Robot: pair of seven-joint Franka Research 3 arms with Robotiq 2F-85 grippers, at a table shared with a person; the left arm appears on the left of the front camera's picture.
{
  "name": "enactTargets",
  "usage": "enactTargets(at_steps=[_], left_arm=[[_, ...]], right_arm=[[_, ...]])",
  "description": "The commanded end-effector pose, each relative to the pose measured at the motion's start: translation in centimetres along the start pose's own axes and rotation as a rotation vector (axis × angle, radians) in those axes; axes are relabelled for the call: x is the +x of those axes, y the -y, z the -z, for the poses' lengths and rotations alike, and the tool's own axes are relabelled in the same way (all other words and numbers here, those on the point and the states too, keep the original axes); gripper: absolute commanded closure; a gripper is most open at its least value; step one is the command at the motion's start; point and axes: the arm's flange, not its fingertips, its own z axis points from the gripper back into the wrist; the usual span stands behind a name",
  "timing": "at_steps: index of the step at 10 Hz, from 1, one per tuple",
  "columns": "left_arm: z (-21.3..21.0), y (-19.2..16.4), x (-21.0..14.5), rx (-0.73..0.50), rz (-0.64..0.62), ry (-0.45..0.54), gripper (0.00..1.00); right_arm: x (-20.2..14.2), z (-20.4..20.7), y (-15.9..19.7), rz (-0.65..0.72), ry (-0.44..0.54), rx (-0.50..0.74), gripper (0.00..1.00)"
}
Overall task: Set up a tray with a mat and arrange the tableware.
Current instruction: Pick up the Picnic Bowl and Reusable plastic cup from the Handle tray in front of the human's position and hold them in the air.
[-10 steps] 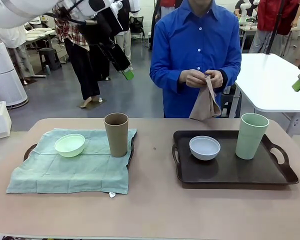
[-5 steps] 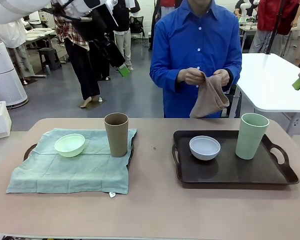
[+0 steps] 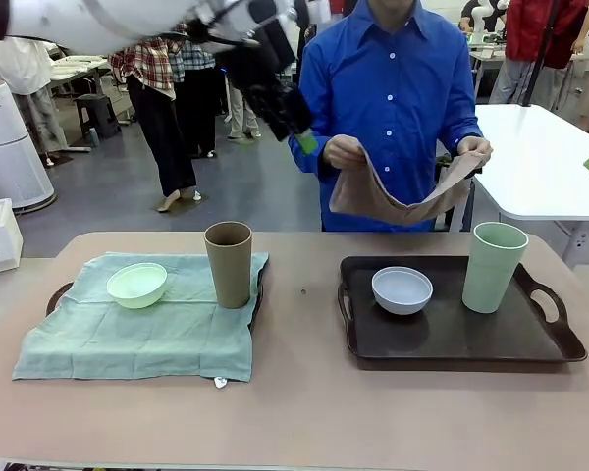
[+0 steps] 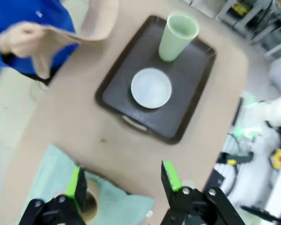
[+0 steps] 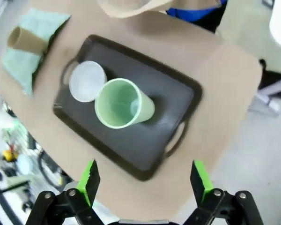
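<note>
Table (image 3: 304,412) bare between mat (image 3: 128,339), tray (image 3: 452,339); left hand (image 4: 122,174), right hand (image 5: 144,173) apart, empty, high.

No legible text, label, brand, number or sign anywhere.
</note>
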Motion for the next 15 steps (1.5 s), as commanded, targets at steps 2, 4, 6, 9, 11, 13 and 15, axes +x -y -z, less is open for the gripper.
enactTargets(at_steps=[2,4,6,9,11,13,15], left_arm=[[3.6,0.9,4.6,-0.022,-0.063,-0.101,0.16],[6.9,1.6,6.5,-0.052,-0.069,-0.139,0.16],[8.2,2.1,7.0,-0.042,-0.063,-0.179,0.16],[7.6,1.6,6.8,-0.062,-0.075,-0.167,0.16],[9.0,1.8,6.1,-0.067,-0.057,-0.169,0.16],[9.0,1.8,6.1,-0.067,-0.057,-0.169,0.16],[9.0,1.8,6.1,-0.067,-0.057,-0.169,0.16]], right_arm=[[1.8,2.3,3.4,-0.297,0.184,0.111,0.0],[3.4,4.6,5.9,-0.437,0.319,0.325,0.0],[4.0,7.1,7.3,-0.525,0.215,0.432,0.0],[2.1,7.8,8.4,-0.534,0.005,0.434,0.0],[2.2,9.5,7.2,-0.523,0.186,0.492,0.0],[2.2,9.5,7.2,-0.523,0.186,0.492,0.0],[2.2,9.5,7.2,-0.523,0.186,0.492,0.0]])
